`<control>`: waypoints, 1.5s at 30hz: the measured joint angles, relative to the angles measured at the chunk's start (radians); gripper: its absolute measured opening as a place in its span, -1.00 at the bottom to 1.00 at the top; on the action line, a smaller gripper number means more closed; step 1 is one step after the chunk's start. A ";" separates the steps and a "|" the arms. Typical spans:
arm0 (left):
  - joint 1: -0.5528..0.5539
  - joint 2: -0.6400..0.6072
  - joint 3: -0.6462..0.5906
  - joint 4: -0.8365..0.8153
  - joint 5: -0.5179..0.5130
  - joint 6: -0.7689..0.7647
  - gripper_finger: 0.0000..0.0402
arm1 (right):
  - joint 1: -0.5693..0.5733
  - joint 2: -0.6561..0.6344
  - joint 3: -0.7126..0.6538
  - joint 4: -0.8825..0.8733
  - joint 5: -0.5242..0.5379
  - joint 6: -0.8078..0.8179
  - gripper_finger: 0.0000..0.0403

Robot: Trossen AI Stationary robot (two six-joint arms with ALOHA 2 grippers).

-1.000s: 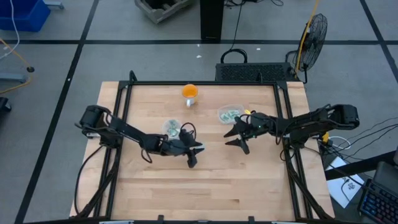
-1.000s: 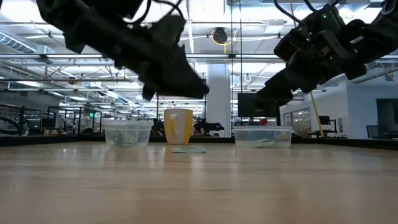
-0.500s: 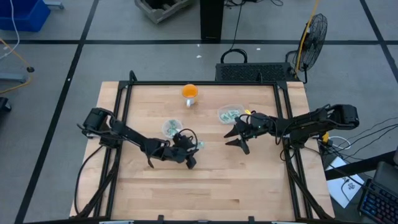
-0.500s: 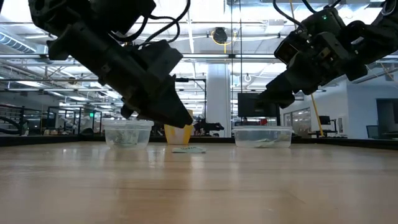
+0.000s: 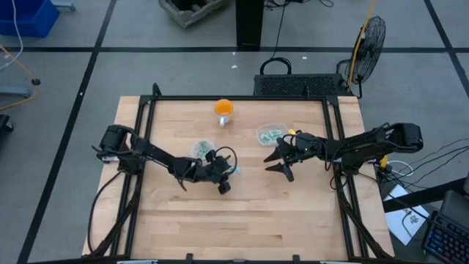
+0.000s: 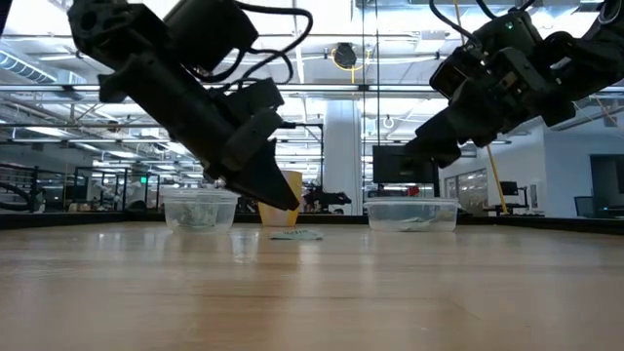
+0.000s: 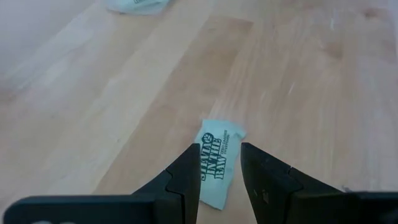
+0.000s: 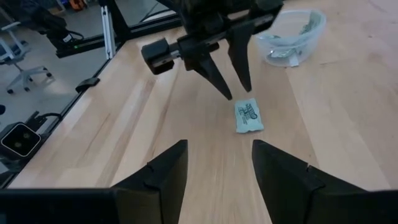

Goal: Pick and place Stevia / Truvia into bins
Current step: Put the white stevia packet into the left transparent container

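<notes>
Left gripper (image 7: pixel 220 163) low over the one loose Stevia sachet (image 7: pixel 216 160), fingers (image 8: pixel 214 73) parted, straddling it, nothing gripped yet. Sachet flat on the tabletop (image 5: pixel 249 213), just beside the round bin (image 5: pixel 201 150), between the two arms. Round bin already holding some sachets; same for the rounded-rectangular bin (image 5: pixel 270 134) farther toward the right side. Right gripper (image 5: pixel 277 160) hovering above bare wood near that bin, fingers spread, empty, waiting.

Risks from here:
- Flat paper on flat wood: closing too high likely to skate over it or just nudge it aside.
- Too low: fingertips jamming into the wood, packet pinned rather than lifted.
- Sachet angled relative to the fingers, so possible corner-only pinch and a drop en route.
- Round bin close by: wide swing could clip its wall and shift it.
</notes>
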 joint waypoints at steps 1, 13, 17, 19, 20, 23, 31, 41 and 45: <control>0.007 0.000 0.000 0.000 0.016 0.003 -0.40 | 0.000 0.000 0.000 0.003 0.000 0.000 -0.15; 0.047 0.000 0.000 -0.010 0.087 0.079 -0.04 | 0.000 0.000 0.000 0.006 0.000 0.000 -0.15; 0.067 0.004 0.000 -0.011 0.113 0.078 0.12 | 0.000 0.000 0.000 0.006 0.000 0.000 -0.15; 0.075 0.026 0.002 -0.001 0.130 0.072 0.15 | 0.000 0.000 0.000 0.006 0.000 0.000 -0.15; 0.077 0.038 0.002 -0.006 0.139 0.072 0.16 | 0.000 0.000 0.000 0.006 0.000 0.000 -0.15; 0.077 0.081 0.002 0.016 0.131 0.088 0.17 | 0.000 0.000 0.000 0.006 0.000 0.000 -0.15; 0.064 0.105 0.003 0.060 0.123 0.084 0.17 | 0.000 0.000 0.000 0.006 0.000 0.000 -0.15; 0.064 0.103 0.001 0.066 0.137 0.095 0.17 | 0.000 0.000 0.000 0.006 0.000 0.000 -0.15; 0.065 0.103 0.001 0.073 0.173 0.101 0.17 | 0.000 0.000 0.000 0.006 0.000 0.000 -0.15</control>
